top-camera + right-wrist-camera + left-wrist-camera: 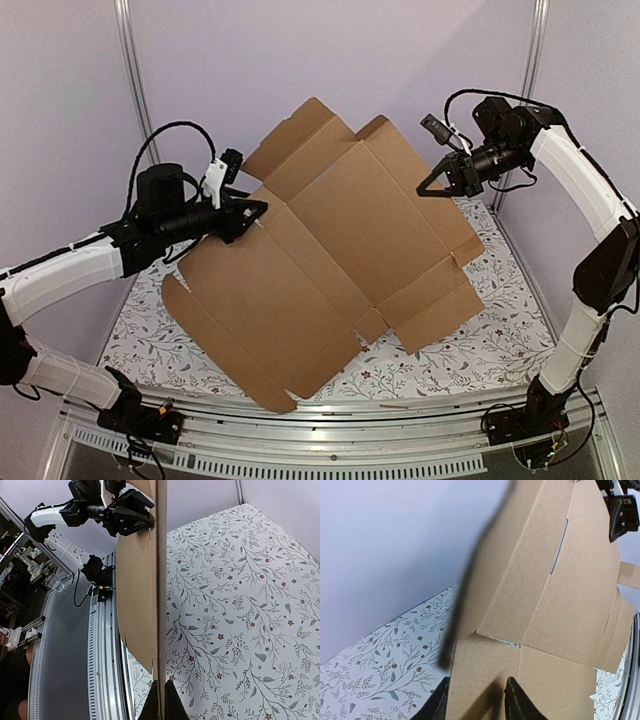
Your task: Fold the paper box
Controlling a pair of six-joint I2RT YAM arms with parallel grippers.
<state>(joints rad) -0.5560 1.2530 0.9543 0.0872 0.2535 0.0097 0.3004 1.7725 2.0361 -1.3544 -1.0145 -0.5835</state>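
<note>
The paper box [340,260] hangs as a flat, unfolded sheet between the two arms. The right hand [160,702] has its fingers pressed together on the sheet's edge. The left hand [479,705] straddles the opposite edge with its fingers partly spread. Whether its pads touch the cardboard yet I cannot tell, as the shadow between them hides the contact. To do this step well, I judge the left hand should close squarely on its panel near a crease. The right should hold firm so the sheet neither twists nor slips, and only then should a flap be turned along its score. Outward from the hands, the sheet tilts above the flowered desk [500,340], its lowest corner down by the near rail. The right wrist view shows the sheet edge-on and straight, which the top view cannot. The left wrist view best shows a narrow slot [559,547] cut in one panel. The top view alone gives the whole outline of flaps.
</note>
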